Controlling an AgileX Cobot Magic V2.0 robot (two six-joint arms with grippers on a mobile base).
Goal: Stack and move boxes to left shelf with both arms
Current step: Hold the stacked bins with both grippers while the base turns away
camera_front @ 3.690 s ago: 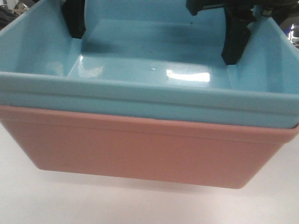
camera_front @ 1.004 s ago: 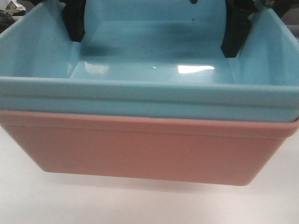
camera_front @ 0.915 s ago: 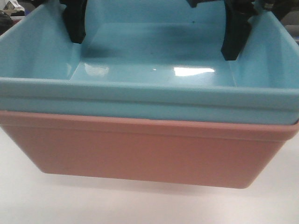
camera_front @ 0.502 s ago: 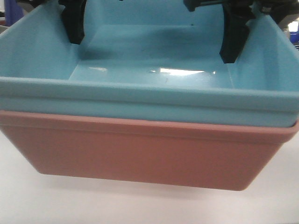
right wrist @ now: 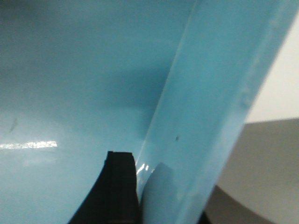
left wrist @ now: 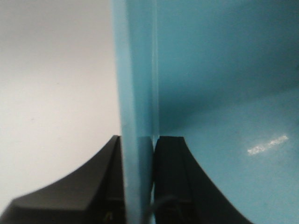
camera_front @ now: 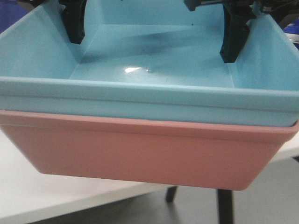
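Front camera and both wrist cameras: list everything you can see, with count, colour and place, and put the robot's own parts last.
blue box: one, light blue, empty, nested in the pink box.
pink box: one, salmon pink, under and around the blue box.
table: one, white, below the boxes, its edge in view.
posts: two, dark, below the table's edge at lower right.
floor: grey, past the table's edge.
left tool: one, black, shut on the blue box's left wall, one finger inside and one outside.
right tool: one, black, on the blue box's right wall; only the inner finger shows clearly.
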